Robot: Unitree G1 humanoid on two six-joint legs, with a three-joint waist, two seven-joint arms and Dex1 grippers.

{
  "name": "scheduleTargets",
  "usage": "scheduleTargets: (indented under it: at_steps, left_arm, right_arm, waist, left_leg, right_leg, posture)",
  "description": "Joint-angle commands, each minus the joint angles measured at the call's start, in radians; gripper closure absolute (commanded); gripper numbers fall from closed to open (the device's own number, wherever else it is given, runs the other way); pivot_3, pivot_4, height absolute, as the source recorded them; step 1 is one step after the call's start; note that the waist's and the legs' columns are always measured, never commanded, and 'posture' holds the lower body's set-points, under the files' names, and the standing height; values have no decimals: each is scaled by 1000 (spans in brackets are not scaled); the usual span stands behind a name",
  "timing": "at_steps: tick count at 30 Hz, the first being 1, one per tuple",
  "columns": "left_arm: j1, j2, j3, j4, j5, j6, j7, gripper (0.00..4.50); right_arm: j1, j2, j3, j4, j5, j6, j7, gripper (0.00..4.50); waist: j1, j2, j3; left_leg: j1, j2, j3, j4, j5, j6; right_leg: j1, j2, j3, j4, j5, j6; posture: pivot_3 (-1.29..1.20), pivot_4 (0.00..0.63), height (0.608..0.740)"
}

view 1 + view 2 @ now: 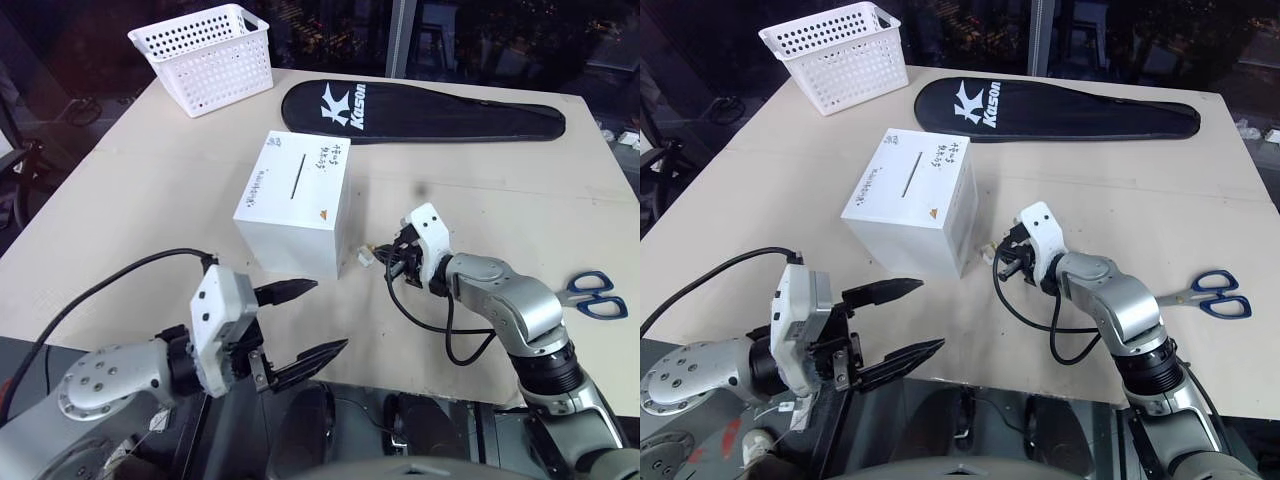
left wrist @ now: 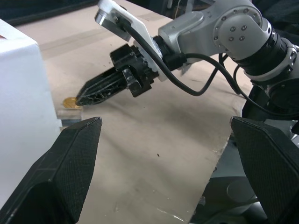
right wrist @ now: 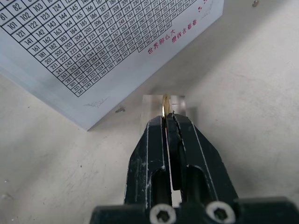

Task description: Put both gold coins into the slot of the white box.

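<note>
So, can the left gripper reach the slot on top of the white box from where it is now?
Probably yes: the left gripper hangs open just beside the white box, and nothing lies over the slot.

The left gripper [image 1: 305,323] is hanging low at about seven o'clock in the head views, its two black fingers [image 1: 288,290] spreading wide apart and pointing toward three o'clock, holding nothing. The right arm is reaching in from five o'clock, bending at the elbow, with the right gripper [image 1: 386,262] angling down toward ten o'clock. Its jaws are pressing together, pinching a gold coin [image 3: 165,106] at their tips.
</note>
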State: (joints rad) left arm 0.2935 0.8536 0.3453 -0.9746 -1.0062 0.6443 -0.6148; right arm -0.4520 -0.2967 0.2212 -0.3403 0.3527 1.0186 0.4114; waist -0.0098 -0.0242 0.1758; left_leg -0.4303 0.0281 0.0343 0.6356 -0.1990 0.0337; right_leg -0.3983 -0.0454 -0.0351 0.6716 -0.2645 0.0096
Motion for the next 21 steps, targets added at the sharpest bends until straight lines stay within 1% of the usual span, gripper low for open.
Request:
scheduleTargets:
  at_steps: [1, 6, 16, 18, 21]
  left_arm:
    - [-18, 14, 19, -33, -38, -14, 12, 0]
    - [-31, 23, 20, -23, -51, -16, 21, 0]
    - [-6, 13, 25, 0, -34, -40, -9, 0]
    - [-6, 13, 24, 7, -37, -42, -15, 0]
    - [-37, 11, 36, 72, -71, -39, -32, 0]
  right_arm:
    - [-12, -2, -25, -43, 9, -11, 2, 4436]
    - [-13, -3, -35, -44, 13, -11, 1, 4436]
    - [-10, -11, -64, -58, 17, -5, -10, 4436]
    - [-9, -7, -76, -62, 23, 2, -14, 4436]
    - [5, -30, -128, -97, 48, 18, -6, 4436]
  waist:
    - [0, 0, 0]
    - [0, 0, 0]
    - [0, 0, 0]
    - [0, 0, 0]
    - [2, 1, 0]
  left_leg:
    - [0, 0, 0, 0, 0, 0]
    - [0, 0, 0, 0, 0, 0]
    - [0, 0, 0, 0, 0, 0]
    - [0, 0, 0, 0, 0, 0]
    - [0, 0, 0, 0, 0, 0]
  right_leg:
    - [0, 0, 0, 0, 0, 0]
    - [0, 0, 0, 0, 0, 0]
    - [0, 0, 0, 0, 0, 0]
    - [0, 0, 0, 0, 0, 0]
    - [0, 0, 0, 0, 0, 0]
  posture:
    - [0, 150, 740]
    - [0, 150, 740]
    - [0, 150, 740]
    - [0, 150, 740]
    - [0, 150, 740]
